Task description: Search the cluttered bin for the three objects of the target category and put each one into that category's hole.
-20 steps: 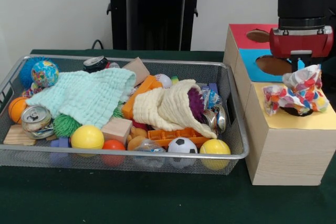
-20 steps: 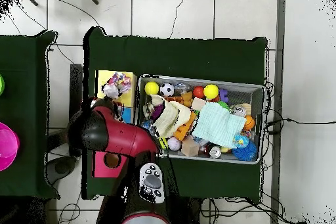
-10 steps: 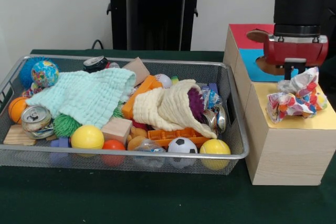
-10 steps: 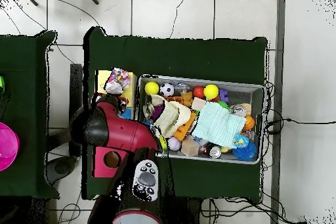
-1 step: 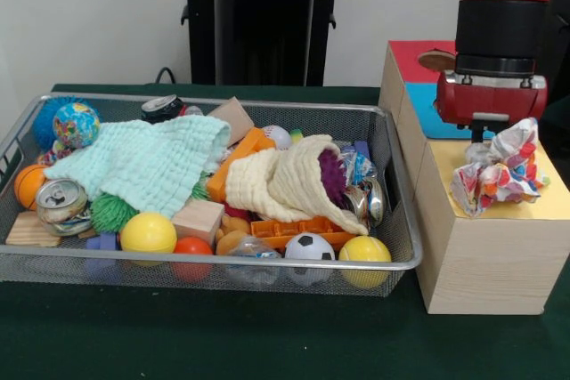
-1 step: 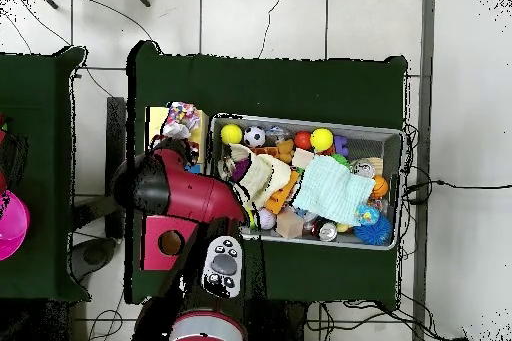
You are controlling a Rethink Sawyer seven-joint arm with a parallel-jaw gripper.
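One crumpled colourful cloth (image 5: 499, 175) hiding the fingers (image 5: 482, 137); their state unclear.

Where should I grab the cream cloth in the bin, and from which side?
Pinch the raised fold at the top of the cream cloth, coming straight down from above. It lies humped over other toys, so that ridge stands clear, while its lower edges are tucked against the orange block and the soccer ball. The bin's mesh wall blocks a side approach.
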